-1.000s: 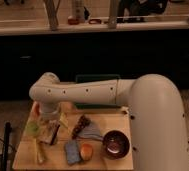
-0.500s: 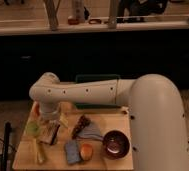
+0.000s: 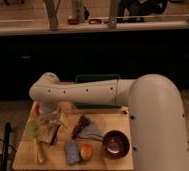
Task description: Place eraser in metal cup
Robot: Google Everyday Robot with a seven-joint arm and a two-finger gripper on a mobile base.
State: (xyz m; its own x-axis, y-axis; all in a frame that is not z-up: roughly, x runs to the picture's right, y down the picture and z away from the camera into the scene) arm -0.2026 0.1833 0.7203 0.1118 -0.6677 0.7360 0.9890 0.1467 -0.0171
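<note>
Cup [image 3: 116, 144] stands upright, mouth up, near worktop [image 3: 20, 161] right edge, ready for a drop-in. Claw [image 3: 51, 131] is well left of cup, low among small items, prob. after the eraser. Can't tell which item that is, nor claw's opening or hold. Arm [image 3: 88, 92] spans behind cup, wrist pointing down.

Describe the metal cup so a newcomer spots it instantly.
Find the wooden table under the white arm. The metal cup sits near its right edge, opposite the gripper over the table's left side. It is the only round, glossy, dark reddish-brown vessel, wider than the small orange item beside it.
</note>
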